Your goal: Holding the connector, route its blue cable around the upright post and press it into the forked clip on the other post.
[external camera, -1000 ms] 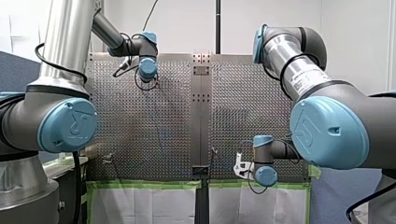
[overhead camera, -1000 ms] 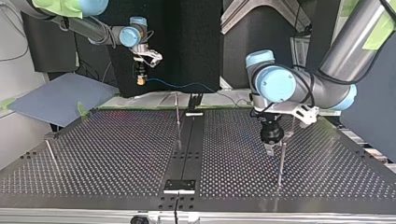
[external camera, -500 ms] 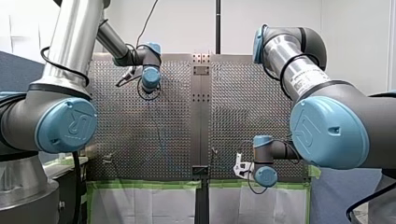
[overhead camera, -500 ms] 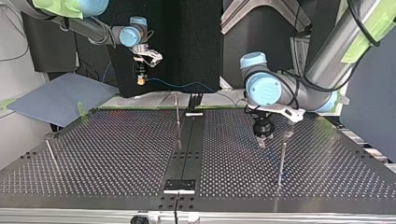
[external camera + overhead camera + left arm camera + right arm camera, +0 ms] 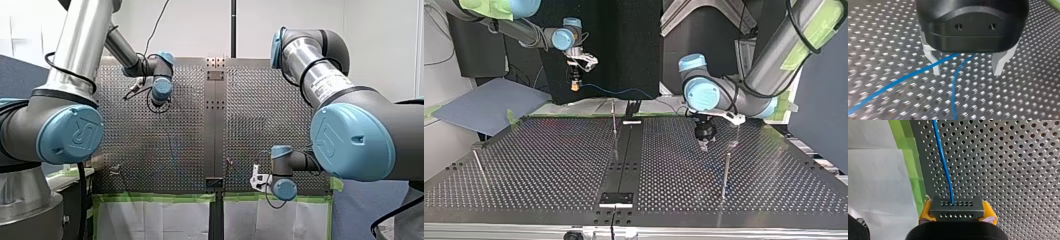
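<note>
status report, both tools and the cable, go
Right tool shut on connector. Left tool open, blue cable between its fingers, ungripped. Upright post near left tool.

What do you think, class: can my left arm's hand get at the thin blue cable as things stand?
Probably yes: the left hand is open over the perforated metal table, and the thin blue cable runs between its metal fingers with nothing else in the gap.

Silver arms [image 5: 82, 45], blue caps [image 5: 72, 134], black cables [image 5: 80, 200].
</note>
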Available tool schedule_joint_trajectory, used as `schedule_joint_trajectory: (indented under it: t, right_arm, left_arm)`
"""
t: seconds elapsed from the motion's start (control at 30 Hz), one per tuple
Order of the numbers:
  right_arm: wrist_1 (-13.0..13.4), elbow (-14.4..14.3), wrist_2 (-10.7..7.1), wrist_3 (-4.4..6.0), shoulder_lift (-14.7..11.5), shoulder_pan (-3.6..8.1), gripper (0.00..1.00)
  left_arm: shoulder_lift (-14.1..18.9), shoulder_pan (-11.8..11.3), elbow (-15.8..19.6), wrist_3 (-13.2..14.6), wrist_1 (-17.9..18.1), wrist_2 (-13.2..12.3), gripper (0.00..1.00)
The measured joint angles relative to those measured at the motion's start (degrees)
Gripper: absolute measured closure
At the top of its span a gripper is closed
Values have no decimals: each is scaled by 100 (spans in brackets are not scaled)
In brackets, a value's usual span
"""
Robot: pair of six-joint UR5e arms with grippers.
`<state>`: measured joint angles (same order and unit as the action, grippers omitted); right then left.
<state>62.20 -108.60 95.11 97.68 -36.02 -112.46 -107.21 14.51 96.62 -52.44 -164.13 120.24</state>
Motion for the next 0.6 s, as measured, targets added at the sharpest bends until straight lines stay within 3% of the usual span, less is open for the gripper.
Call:
schedule_joint_trajectory:
  t: [0.27, 0.6]
  right_arm:
    - [23, 0, -105, 23, 1, -15, 100]
    - [26, 24, -119, 53, 7, -30, 100]
  left_arm:
    - [-429, 91, 13, -230, 155, 384, 0]
    - [-800, 131, 139, -441, 405, 596, 0]
